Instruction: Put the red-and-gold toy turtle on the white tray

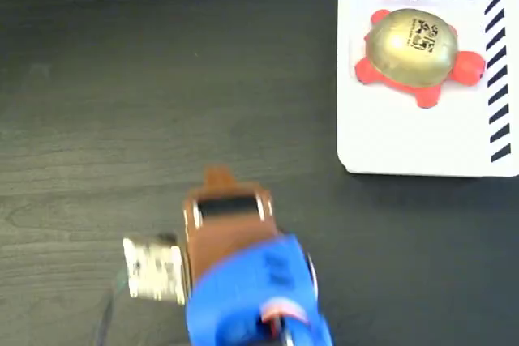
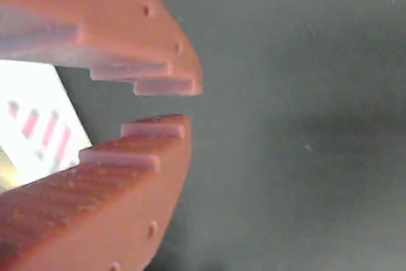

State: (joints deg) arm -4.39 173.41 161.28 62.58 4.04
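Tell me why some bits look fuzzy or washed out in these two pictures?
Fixed view: the arm is smeared, likely motion blur; the turtle and white tray stay sharp. Wrist view: the fingers look soft, and the white tray is overexposed.

1. In the fixed view the dark table point(image 1: 122, 79) lies bare from nine o'clock through twelve.
2. At two o'clock the white tray point(image 1: 405, 143) carries the red-and-gold toy turtle point(image 1: 413, 46); its lower half is free.
3. At six o'clock the arm point(image 1: 243, 281) fills the bottom edge.
4. In the wrist view, bare table lies beyond the fingertips point(image 2: 171, 84).
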